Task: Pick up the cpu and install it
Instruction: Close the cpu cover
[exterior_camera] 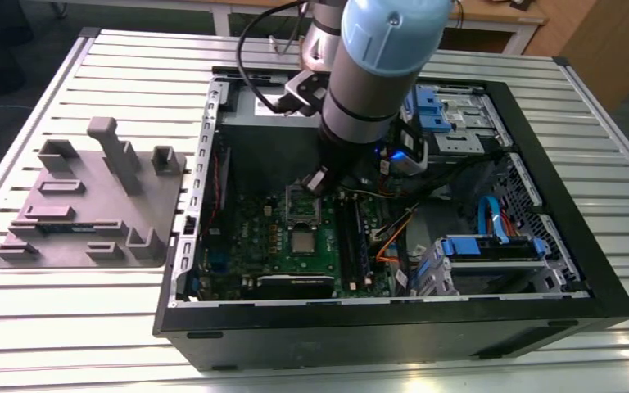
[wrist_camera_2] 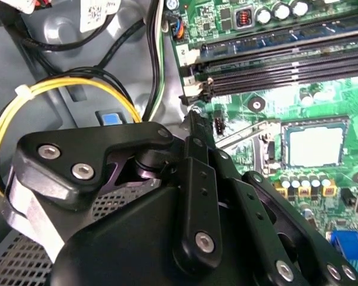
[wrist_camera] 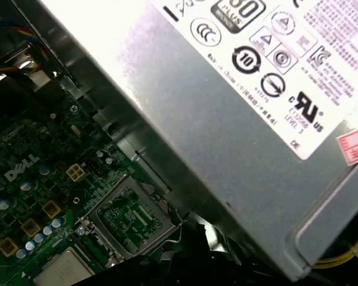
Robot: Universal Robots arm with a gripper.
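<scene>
The cpu (exterior_camera: 305, 242) is a small silver square lying flat in its socket on the green motherboard (exterior_camera: 251, 237), inside the open computer case. It also appears in the second wrist view as the cpu (wrist_camera_2: 315, 146) and at the picture's edge in the first wrist view as the cpu (wrist_camera: 61, 273). Beside it the socket's metal cover frame (exterior_camera: 302, 206) (wrist_camera: 128, 217) stands flipped open. My gripper (exterior_camera: 318, 182) (wrist_camera_2: 195, 116) hangs over the board just past that frame, away from the cpu. Its black fingers meet at the tip, shut with nothing between them.
A large grey power-supply box (wrist_camera: 227, 119) (exterior_camera: 265, 102) stands close beside the gripper. Black memory slots (wrist_camera_2: 274, 65) run next to the socket. Yellow and black cables (wrist_camera_2: 65, 89) loop nearby. Blue drive cages (exterior_camera: 490, 246) fill the case's right side. A grey parts fixture (exterior_camera: 85, 205) sits outside on the slatted table.
</scene>
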